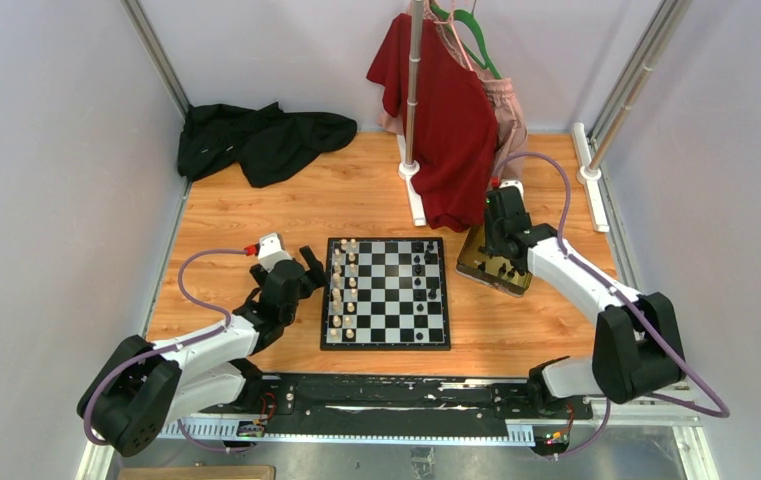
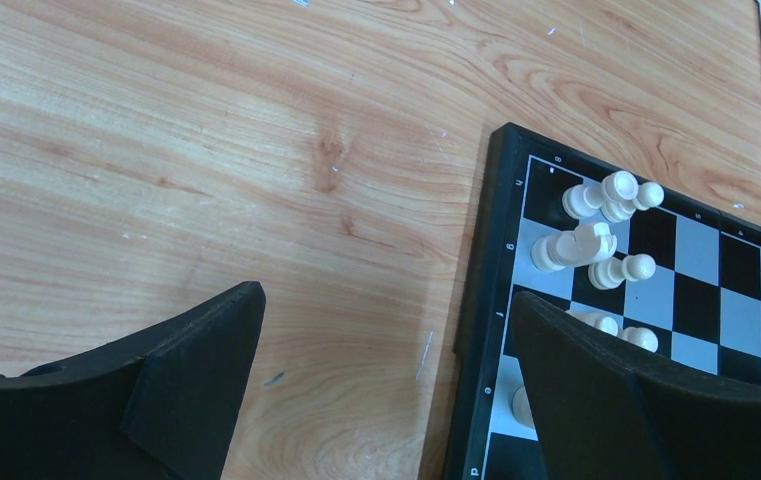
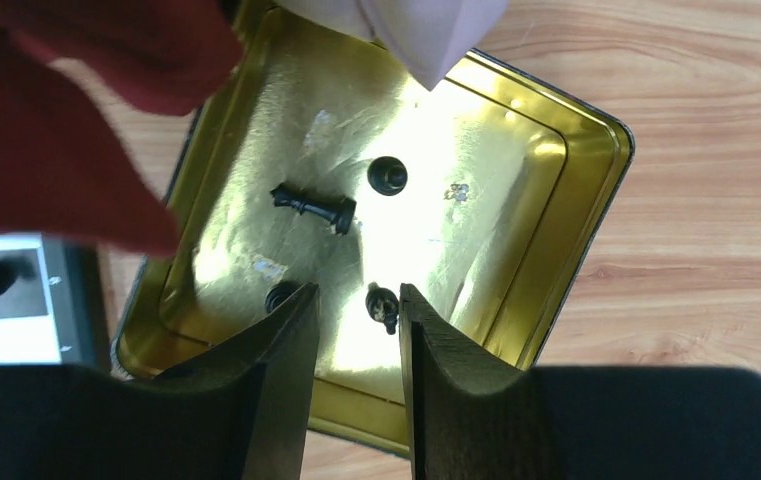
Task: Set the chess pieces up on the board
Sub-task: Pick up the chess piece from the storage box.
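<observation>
The board (image 1: 386, 330) lies in the middle of the table. Cream-white pieces (image 1: 344, 290) stand in its two left columns, and a few black pieces (image 1: 424, 268) stand at its right side. My left gripper (image 1: 308, 272) is open and empty, just left of the board; in the left wrist view it (image 2: 381, 300) spans bare wood and the board's edge (image 2: 476, 300), near white pieces (image 2: 596, 245). My right gripper (image 1: 504, 248) hovers over the gold tray (image 1: 471, 268). In the right wrist view it (image 3: 356, 300) is open, with a small black piece (image 3: 383, 306) by its right finger.
The tray (image 3: 576, 200) also holds a lying black piece (image 3: 313, 208) and two others (image 3: 387, 175) (image 3: 281, 295). A red garment (image 1: 446, 130) and a pink one hang on a stand (image 1: 413, 100) behind the board; red cloth (image 3: 56, 100) overhangs the tray. Black clothes (image 1: 256, 135) lie at back left.
</observation>
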Available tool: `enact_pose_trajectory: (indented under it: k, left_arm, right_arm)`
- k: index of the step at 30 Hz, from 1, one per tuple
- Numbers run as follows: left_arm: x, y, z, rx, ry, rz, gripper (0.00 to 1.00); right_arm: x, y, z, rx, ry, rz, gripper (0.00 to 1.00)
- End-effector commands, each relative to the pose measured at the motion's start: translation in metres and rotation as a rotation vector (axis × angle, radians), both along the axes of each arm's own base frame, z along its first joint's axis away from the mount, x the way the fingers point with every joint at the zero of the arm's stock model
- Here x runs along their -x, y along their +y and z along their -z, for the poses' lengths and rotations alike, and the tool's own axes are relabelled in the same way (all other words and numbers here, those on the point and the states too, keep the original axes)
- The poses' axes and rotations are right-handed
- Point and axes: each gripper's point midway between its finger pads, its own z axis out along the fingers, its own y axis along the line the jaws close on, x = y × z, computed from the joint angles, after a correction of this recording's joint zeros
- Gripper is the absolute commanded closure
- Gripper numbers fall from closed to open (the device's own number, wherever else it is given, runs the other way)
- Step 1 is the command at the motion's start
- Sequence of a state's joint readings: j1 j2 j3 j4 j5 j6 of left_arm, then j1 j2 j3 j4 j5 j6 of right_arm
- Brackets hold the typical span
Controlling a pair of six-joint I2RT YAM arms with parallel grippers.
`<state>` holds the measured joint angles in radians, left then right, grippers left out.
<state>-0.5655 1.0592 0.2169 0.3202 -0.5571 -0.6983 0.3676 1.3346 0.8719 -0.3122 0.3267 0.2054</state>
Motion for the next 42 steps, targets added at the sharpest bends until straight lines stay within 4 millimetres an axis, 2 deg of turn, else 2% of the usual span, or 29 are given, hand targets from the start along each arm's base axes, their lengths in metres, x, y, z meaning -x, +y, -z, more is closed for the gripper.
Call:
enact_pose_trajectory:
  k: [1, 4, 7, 16, 24, 34, 42]
  left_arm:
    - [-0.004, -0.003, -0.006, 0.005, -0.026, 0.002, 0.0]
    - [-0.004, -0.003, -0.006, 0.003, -0.028, 0.002, 0.0]
    - [-0.005, -0.003, -0.006, -0.001, -0.026, 0.001, 0.0]
    - [-0.005, -0.002, -0.002, -0.014, -0.012, -0.003, 0.0]
    - [-0.007, -0.002, 0.002, -0.024, -0.001, -0.007, 0.0]
    - [-0.007, 0.0, 0.003, -0.034, -0.001, -0.015, 0.0]
    - [-0.005, 0.001, 0.005, -0.035, 0.001, -0.016, 0.0]
  right_arm:
    - [-0.01, -0.01, 0.013, -0.031, 0.015, 0.052, 0.61]
    - [-0.017, -0.013, 0.02, -0.04, 0.034, 0.065, 0.56]
    - [-0.025, -0.014, 0.025, -0.051, 0.041, 0.07, 0.55]
    - [-0.045, -0.021, 0.037, -0.078, 0.039, 0.095, 0.56]
    - [-0.052, -0.022, 0.047, -0.088, 0.057, 0.097, 0.59]
    - [-0.057, -0.026, 0.054, -0.097, 0.067, 0.11, 0.7]
    - [-0.057, -0.027, 0.055, -0.1, 0.071, 0.114, 0.86]
